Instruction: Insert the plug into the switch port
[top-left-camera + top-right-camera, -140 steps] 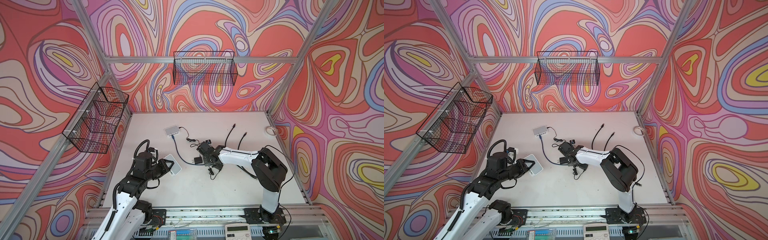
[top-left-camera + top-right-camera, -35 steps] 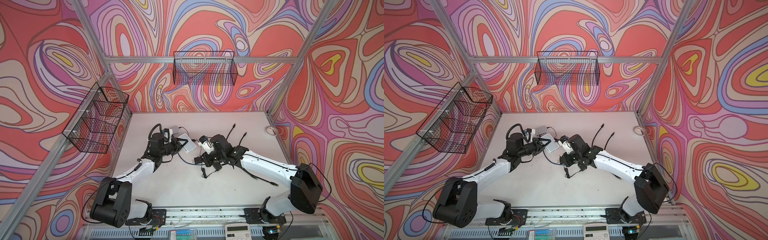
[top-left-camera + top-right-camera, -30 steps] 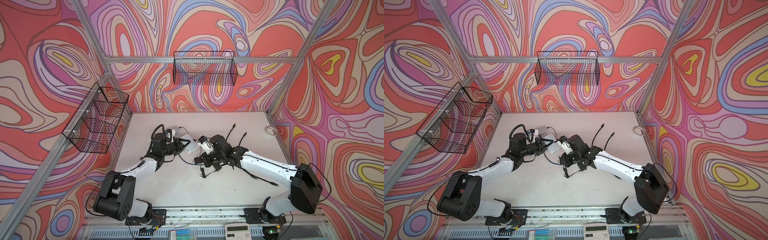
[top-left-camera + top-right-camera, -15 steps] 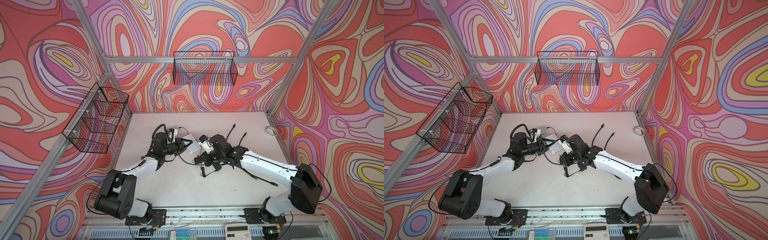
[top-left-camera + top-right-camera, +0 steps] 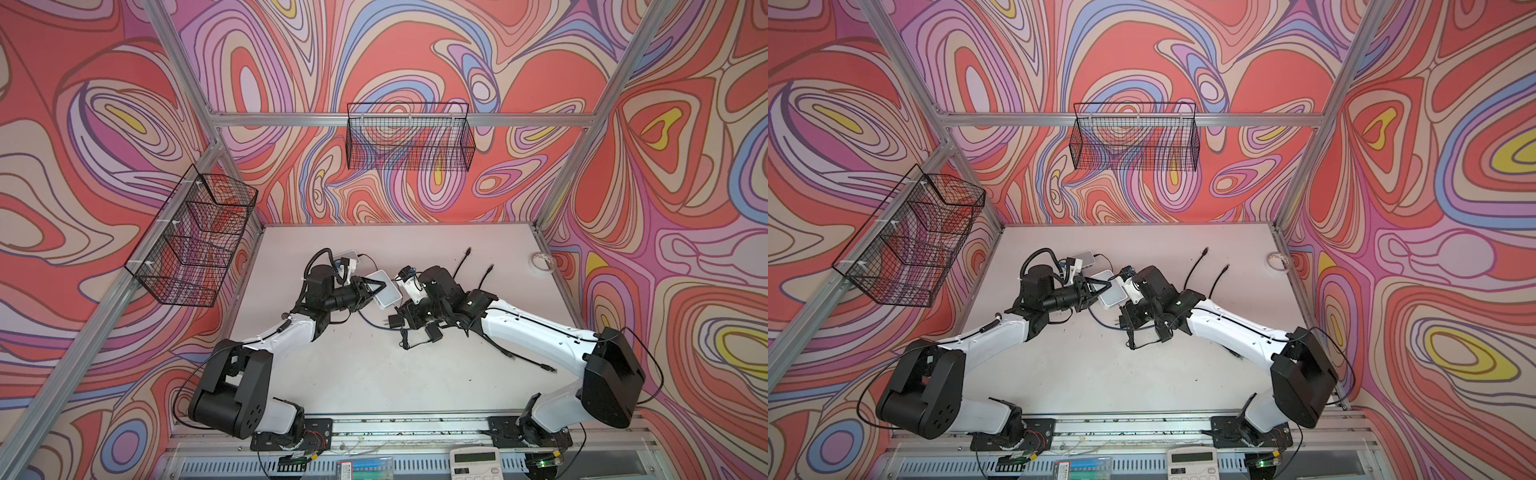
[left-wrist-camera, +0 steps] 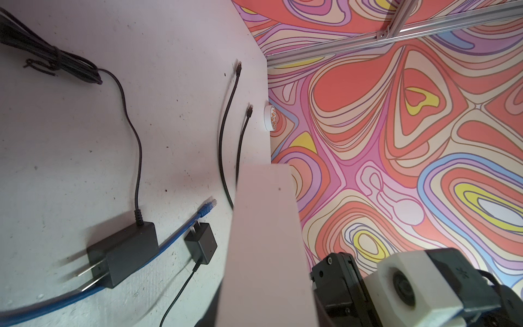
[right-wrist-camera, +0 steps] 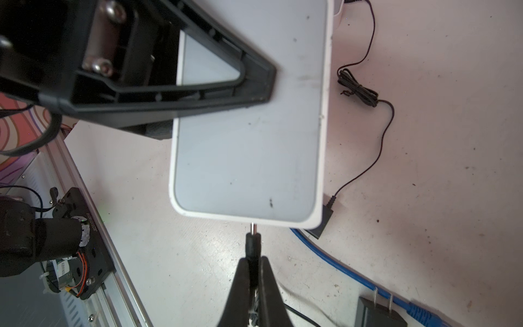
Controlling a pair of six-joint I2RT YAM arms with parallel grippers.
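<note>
The switch (image 5: pixel 385 291) (image 5: pixel 1109 294) is a flat white box held off the table, with my left gripper (image 5: pixel 377 286) shut on it. One black finger (image 7: pixel 198 96) lies across its top face (image 7: pixel 249 158). In the left wrist view the switch (image 6: pixel 266 240) shows edge-on. My right gripper (image 7: pixel 253 262) is shut on the black barrel plug (image 7: pixel 252 243). The plug's metal tip meets the switch's near short edge. The port itself is hidden, so I cannot tell whether the tip is inside it. In both top views the right gripper (image 5: pixel 404 311) sits just right of the switch.
On the table below lie a large black power adapter (image 6: pixel 124 254), a small black adapter (image 6: pixel 202 243), a blue network cable (image 6: pixel 181 229) and two black cables (image 6: pixel 226 141). A tape roll (image 5: pixel 541 262) sits far right. Another white box (image 5: pixel 347 255) lies behind the left arm.
My left arm carried the switch from the front left up to the middle, then eased it right toward the plug. The right gripper rose with the plug and has barely moved since.
</note>
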